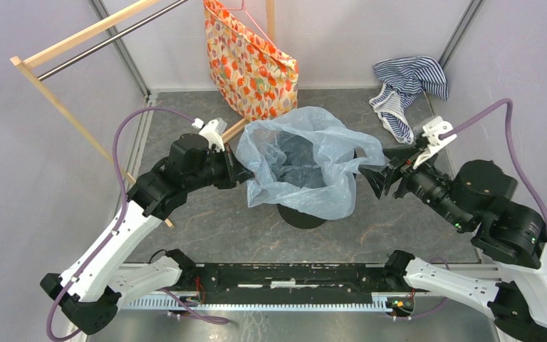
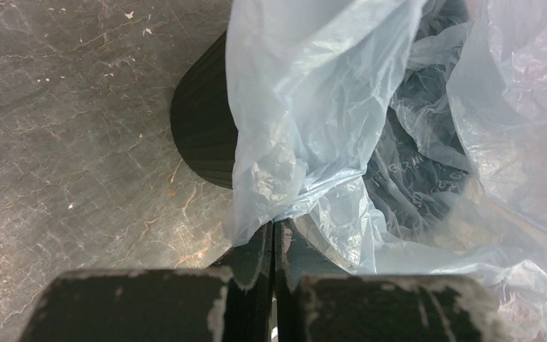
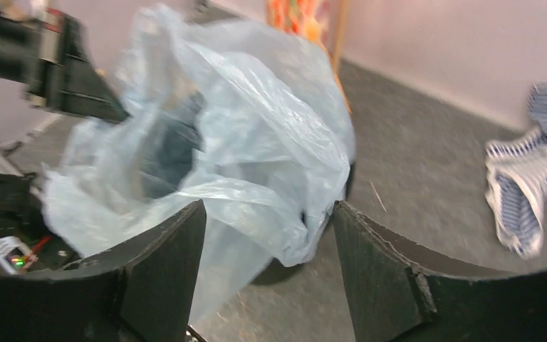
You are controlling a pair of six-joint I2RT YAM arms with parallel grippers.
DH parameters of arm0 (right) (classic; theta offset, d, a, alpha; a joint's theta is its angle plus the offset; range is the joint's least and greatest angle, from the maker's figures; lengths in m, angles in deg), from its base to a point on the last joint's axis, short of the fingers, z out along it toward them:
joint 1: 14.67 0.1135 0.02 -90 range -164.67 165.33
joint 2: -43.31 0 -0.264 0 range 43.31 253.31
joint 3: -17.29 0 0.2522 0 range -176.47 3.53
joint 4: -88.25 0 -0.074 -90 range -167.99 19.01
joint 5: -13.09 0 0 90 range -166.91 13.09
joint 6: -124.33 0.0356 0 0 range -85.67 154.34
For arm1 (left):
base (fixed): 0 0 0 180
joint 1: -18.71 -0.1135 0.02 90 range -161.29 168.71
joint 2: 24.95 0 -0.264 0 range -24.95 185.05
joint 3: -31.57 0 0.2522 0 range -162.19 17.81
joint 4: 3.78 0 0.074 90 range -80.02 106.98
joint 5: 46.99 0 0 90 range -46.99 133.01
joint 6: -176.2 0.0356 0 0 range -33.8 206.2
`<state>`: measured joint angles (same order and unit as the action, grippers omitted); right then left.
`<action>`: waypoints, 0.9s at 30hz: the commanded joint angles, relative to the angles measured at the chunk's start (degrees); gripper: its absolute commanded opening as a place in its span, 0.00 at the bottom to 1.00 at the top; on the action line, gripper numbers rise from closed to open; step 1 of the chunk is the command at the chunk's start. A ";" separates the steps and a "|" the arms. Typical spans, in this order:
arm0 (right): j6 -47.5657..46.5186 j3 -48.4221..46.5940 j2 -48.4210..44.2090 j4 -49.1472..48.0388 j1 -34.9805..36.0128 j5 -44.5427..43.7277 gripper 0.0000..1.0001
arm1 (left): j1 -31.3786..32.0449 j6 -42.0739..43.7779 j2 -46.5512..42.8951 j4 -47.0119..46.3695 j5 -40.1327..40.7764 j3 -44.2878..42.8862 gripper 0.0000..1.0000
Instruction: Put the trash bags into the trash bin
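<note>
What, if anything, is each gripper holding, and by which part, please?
The left gripper pinches the trash bag at its left rim; the right gripper is open, holding nothing.

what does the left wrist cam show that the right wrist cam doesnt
Only left wrist: the left gripper pinching the trash bag, seen close, and the bare black outer wall of the trash bin. Only right wrist: the right gripper, jaws open, the striped cloth and a corner of the orange floral bag. Both: the crumpled trash bag and the grey table.
</note>
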<state>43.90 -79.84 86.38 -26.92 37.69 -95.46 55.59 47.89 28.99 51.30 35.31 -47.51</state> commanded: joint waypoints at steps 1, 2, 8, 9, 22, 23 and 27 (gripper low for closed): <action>-6.03 -5.49 1.53 -9.02 -0.10 13.56 0.74 | 0.29 2.62 1.09 -3.27 -1.52 -2.89 0.02; -6.63 -6.11 1.89 -10.17 -0.05 15.27 0.75 | 0.32 2.62 1.35 -3.42 -1.60 -3.22 0.02; -7.80 -9.83 6.53 -14.05 -0.07 25.15 0.77 | 0.31 2.71 2.04 -3.70 -1.61 -4.56 0.02; -8.07 -10.57 7.79 -13.94 -0.04 26.13 0.77 | 0.31 2.71 2.13 -3.68 -1.61 -4.75 0.02; -9.06 -17.64 15.97 -12.27 -0.14 33.85 0.76 | 0.39 3.04 2.94 -3.64 -1.22 -6.64 0.02; -10.71 -16.32 16.56 -11.74 -0.08 34.61 0.76 | 0.41 2.98 2.81 -3.60 -1.19 -6.70 0.02; -12.20 -11.11 17.22 -9.54 0.46 36.68 0.74 | 0.38 2.93 2.63 -3.48 -0.75 -6.75 0.02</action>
<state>34.30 -94.84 101.92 -38.72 37.73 -62.72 55.81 48.29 32.07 49.66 34.96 -51.93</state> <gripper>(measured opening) 0.746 0.032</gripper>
